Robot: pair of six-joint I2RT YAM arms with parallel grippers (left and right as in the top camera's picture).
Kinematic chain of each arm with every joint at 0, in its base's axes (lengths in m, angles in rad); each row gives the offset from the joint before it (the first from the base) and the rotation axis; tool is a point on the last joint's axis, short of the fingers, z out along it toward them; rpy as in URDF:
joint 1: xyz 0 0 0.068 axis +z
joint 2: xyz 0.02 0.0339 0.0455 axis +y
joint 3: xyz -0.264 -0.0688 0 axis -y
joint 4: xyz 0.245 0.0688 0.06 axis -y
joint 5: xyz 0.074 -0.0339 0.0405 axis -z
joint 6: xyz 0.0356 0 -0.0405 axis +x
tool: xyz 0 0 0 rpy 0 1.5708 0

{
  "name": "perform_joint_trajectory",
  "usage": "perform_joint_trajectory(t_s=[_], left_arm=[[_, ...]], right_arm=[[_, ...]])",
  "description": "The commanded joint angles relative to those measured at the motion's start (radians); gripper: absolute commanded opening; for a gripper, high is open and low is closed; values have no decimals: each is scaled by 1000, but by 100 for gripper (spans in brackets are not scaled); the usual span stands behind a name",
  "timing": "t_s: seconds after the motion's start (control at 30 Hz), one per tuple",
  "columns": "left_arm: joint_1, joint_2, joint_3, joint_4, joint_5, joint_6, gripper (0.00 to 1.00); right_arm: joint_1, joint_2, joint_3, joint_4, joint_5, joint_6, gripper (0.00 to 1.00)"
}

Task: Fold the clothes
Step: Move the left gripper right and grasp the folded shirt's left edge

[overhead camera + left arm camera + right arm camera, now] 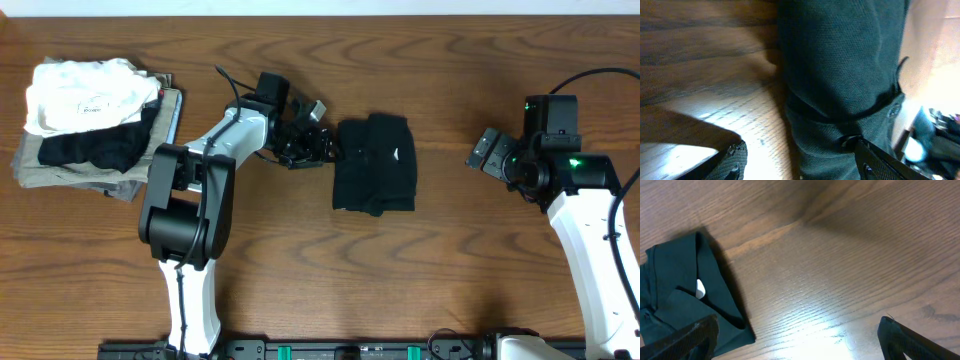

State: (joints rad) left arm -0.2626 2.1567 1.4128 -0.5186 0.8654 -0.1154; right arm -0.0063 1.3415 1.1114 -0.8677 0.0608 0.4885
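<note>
Black shirt lies mid-worktop, folded into 1 compact bundle. Soft, light and floppy, so its layers likely slip; best pinched at a folded edge through all layers. The left hand sits part open at its left edge, holding nothing. The right hand is wide open, empty, well apart.

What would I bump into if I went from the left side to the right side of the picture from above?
pile of folded clothes → left pincer → folded black T-shirt → right pincer
</note>
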Motion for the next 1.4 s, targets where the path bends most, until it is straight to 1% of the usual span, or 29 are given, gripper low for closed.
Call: perform_joint_trajectory(t_s=[0.0,0.13,0.17,0.2,0.37,0.6,0.83,0.9,1.0,1.13,1.23,1.27,1.3,1.37], left_arm=[[4,34,-4,1,69,21,71],[4,51,-4,1,72,13,72],[4,52,-4,1,84,13,79],[4,53,-4,2,101,13,92],[3,54,-4,4,175,13,94],[-8,54,-4,4,179,13,94],[-52,54,-4,13,178,12,95],[-60,54,-4,23,178,0,94],[-74,54,-4,58,170,-48,95],[-88,55,-4,100,169,-74,100],[-97,55,-4,106,134,-90,99],[-99,55,-4,106,121,-90,97],[-101,55,-4,106,114,-90,90],[-103,55,-4,107,113,-90,80]], right_arm=[[-8,-13,-2,-5,13,-15,99],[-8,-13,-2,-5,12,-15,99],[-8,-13,-2,-4,10,-15,99],[-8,-13,-2,-4,10,-15,99],[-8,-13,-2,-4,10,-15,99],[-8,-13,-2,-4,10,-15,99],[-8,-13,-2,-5,10,-15,99],[-8,-13,-2,-5,10,-15,99],[-8,-13,-2,-5,9,-15,98],[-8,-13,-2,-5,2,-15,98],[-8,-13,-2,-6,2,-16,98],[-8,-13,-2,-6,2,-16,98],[-8,-13,-2,-6,2,-16,98],[-8,-13,-2,-7,2,-16,98]])
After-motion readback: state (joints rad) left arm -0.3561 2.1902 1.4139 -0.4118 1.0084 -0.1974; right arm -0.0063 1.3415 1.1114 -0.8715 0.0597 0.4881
